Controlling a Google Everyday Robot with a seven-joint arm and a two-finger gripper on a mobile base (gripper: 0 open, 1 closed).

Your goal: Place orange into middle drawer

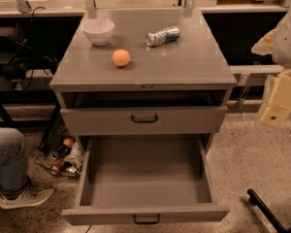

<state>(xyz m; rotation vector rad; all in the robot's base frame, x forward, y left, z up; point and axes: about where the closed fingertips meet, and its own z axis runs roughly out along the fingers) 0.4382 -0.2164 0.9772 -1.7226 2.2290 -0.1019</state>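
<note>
The orange (121, 58) sits on the grey cabinet top (194, 62), left of centre, in front of the white bowl. The middle drawer (145, 178), wide and deep with a dark curved handle (146, 219), is the lowest one; it is pulled fully out and nothing lies in it. My gripper (280, 101), cream-coloured, hangs at the right edge of the view, beside the cabinet's right side and well away from the orange, holding nothing that I can see.
A white bowl (98, 30) and a crushed silver-blue can (163, 36) stand on the cabinet top. The shallower drawer (144, 119) above is slightly out. A person's leg and shoe (19, 193) are at lower left, and a wire basket of cans (63, 159) stands beside the cabinet.
</note>
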